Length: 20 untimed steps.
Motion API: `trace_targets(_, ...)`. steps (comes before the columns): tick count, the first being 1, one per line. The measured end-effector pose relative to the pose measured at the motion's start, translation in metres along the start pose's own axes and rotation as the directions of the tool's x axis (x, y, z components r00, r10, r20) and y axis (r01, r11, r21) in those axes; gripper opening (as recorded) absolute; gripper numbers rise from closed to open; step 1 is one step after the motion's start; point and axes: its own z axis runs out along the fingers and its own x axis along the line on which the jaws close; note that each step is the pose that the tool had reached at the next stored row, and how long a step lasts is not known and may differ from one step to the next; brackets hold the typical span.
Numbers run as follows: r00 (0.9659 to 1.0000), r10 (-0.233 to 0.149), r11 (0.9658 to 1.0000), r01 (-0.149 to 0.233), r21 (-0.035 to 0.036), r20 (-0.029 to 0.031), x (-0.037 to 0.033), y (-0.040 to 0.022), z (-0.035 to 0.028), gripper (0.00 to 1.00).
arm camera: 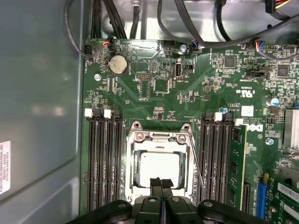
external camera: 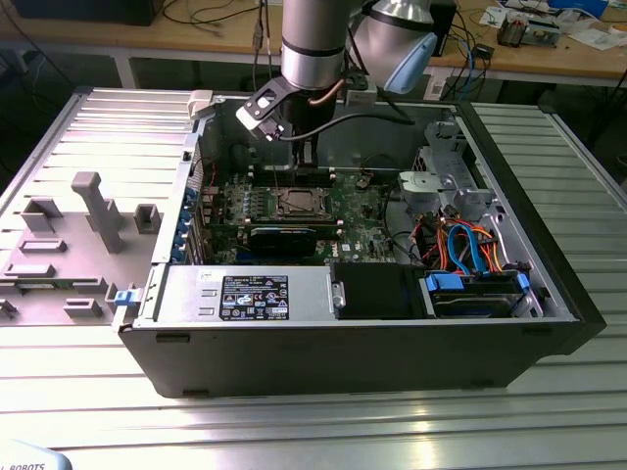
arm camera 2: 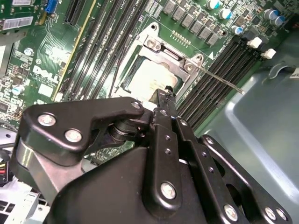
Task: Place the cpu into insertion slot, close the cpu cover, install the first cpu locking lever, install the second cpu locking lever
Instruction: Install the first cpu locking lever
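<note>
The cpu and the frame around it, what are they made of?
The cpu looks metal on top: flat, pale silvery, dull sheen. The cpu cover framing it seems metal too, perhaps steel: thin, grey, with bright glints.

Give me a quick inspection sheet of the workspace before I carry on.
Surface: ribbed metal table, carrying the open computer case.
Job's things: cpu seated in insertion slot; cpu cover down over it; thin lever rod angling out over the memory slots.
Clutter: grey fixture blocks on the exterior view's left.
Gripper: gripper shut, fingertips at the socket's edge.
Cables: blue and orange cables inside the case.
Surroundings: wooden workbench behind.
</note>
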Motion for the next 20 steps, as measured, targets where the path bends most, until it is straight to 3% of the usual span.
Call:
trace_targets(9,1.0000,0.000,1.0000,0.000,0.0000,0.0001,0.0004,-0.0003,-0.0128,0.11)
trace_targets(13,1.0000,0.000,1.0000,0.000,-0.0056,0.0003,0.0005,-0.0036,-0.0130,0.11)
trace_targets(20,1.0000,0.000,1.0000,0.000,-0.0059,0.0003,0.0005,-0.0039,-0.0130,0.11)
